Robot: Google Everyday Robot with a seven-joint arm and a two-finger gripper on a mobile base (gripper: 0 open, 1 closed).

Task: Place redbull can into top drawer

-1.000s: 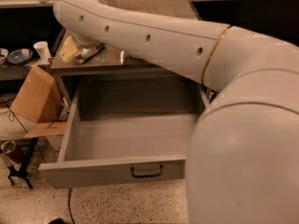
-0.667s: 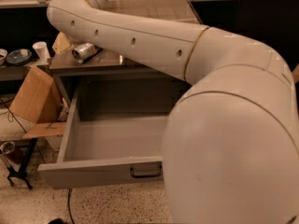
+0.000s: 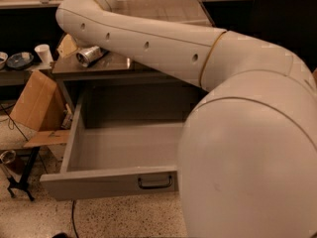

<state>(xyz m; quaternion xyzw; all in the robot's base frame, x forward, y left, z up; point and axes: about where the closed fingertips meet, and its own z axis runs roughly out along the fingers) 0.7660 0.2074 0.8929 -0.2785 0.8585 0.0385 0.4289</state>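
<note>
The redbull can (image 3: 88,55) lies on its side at the left end of the counter top (image 3: 114,63), its round end facing me. Below it the top drawer (image 3: 104,183) is pulled wide open, and the part of its inside that shows is bare. Its dark curved handle (image 3: 155,183) is on the front panel. My white arm (image 3: 163,43) sweeps from the lower right up to the top left, above the counter. My gripper is hidden behind the arm, somewhere over the counter near the can.
A tan bag (image 3: 68,46) lies just behind the can. A white paper cup (image 3: 43,53) and a blue bowl (image 3: 20,59) sit on a low shelf at the left. A cardboard box (image 3: 37,100) leans beside the drawer. A black stand (image 3: 17,182) is on the floor.
My arm has swung closer and now fills more of the right side. The can, partly covered before, now lies in plain view on the counter. The drawer has not moved.
</note>
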